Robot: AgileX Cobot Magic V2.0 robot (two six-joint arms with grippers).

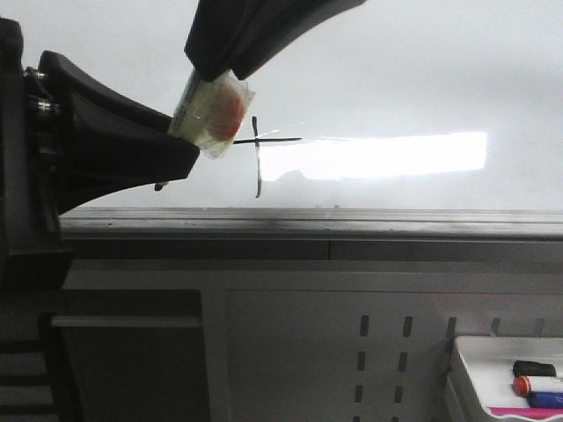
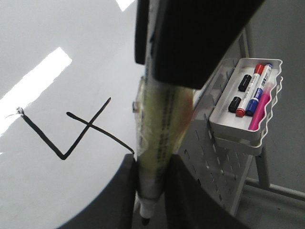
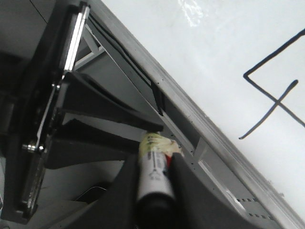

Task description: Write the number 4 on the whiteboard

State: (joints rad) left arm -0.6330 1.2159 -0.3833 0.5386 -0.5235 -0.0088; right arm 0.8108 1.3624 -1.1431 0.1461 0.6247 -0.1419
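Observation:
The number 4 (image 1: 268, 140) is drawn in thin black on the whiteboard (image 1: 396, 70). In the front view its slanted stroke is hidden behind a tape-wrapped marker (image 1: 214, 112). The whole 4 shows in the left wrist view (image 2: 76, 136) and part of it in the right wrist view (image 3: 274, 98). My left gripper (image 1: 189, 149) is shut on the marker (image 2: 157, 138) near its bare black tip, which is off the board. My right gripper (image 1: 215, 75) comes from above and is shut on the same marker (image 3: 153, 169) at its other end.
A dark grey ledge (image 1: 308, 224) runs along the board's lower edge. Below it is a perforated grey panel (image 1: 378, 352). A small white tray (image 1: 471, 352) with several markers hangs at the lower right, and also shows in the left wrist view (image 2: 217, 121).

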